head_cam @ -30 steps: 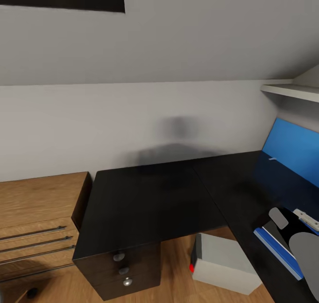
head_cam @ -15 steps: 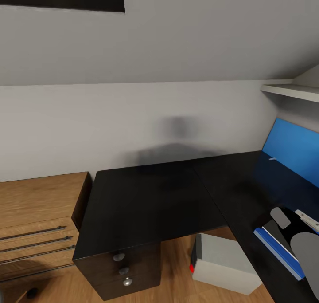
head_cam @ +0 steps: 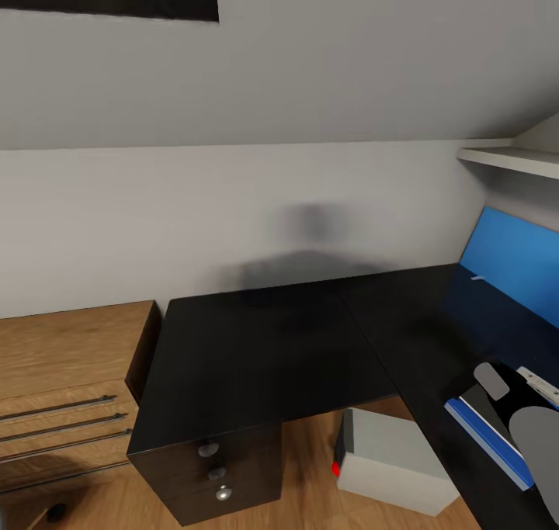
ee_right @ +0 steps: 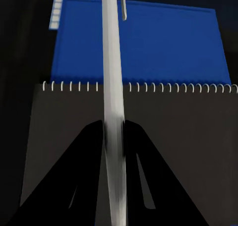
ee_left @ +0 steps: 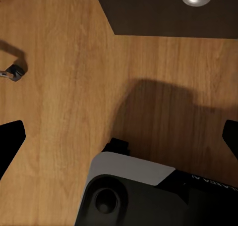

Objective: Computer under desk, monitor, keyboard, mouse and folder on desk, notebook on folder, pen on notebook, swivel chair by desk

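R gripper [ee_right: 114, 137] is pinched on the pen [ee_right: 112, 77], right over the notebook [ee_right: 163, 117] that sits on the folder [head_cam: 485, 435], at 4 o'clock on the desk [head_cam: 264, 351] in head cam. Computer [head_cam: 388, 460] under it. L gripper [ee_left: 119, 141] spread wide above wood floor [ee_left: 59, 87].

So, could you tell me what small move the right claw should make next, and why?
Probably lower a little and open: the right claw is shut on the pen, directly over the spiral notebook, which already lies on the blue folder. How far above it cannot be told.
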Controlling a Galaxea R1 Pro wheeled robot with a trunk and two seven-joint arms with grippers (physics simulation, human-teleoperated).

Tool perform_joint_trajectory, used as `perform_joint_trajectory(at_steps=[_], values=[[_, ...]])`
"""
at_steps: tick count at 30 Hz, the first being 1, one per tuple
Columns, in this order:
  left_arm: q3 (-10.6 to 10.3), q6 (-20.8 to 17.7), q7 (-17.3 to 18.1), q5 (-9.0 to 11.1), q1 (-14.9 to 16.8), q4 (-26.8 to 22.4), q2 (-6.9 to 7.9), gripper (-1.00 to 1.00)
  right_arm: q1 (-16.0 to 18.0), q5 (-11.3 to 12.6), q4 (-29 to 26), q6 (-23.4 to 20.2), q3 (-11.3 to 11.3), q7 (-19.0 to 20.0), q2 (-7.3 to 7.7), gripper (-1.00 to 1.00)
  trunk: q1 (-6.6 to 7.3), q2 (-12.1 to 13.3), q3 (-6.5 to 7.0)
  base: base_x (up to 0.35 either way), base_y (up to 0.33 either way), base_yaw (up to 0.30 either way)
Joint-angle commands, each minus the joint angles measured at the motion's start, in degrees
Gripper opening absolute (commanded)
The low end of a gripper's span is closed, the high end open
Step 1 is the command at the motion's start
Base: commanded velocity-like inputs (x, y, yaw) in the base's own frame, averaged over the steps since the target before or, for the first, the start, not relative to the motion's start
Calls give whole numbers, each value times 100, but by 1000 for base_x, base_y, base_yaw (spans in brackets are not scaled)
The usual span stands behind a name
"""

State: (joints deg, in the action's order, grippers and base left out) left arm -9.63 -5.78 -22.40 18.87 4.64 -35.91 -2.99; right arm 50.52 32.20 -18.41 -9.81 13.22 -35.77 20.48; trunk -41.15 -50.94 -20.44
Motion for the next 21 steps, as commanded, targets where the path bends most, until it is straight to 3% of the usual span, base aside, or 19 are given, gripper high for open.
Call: perform_joint_trajectory(at_steps=[1, 21], values=[[-31, -26, -49, 38, 2, -12, 6, 100, 2, 23, -13, -30, 5, -18, 0, -100, -1, -5, -7, 0, 0, 0], [-13, -21, -53, 38, 2, -38, 10, 100, 2, 23, -22, -22, 5, -25, -9, -100, -1, -5, -7, 0, 0, 0]])
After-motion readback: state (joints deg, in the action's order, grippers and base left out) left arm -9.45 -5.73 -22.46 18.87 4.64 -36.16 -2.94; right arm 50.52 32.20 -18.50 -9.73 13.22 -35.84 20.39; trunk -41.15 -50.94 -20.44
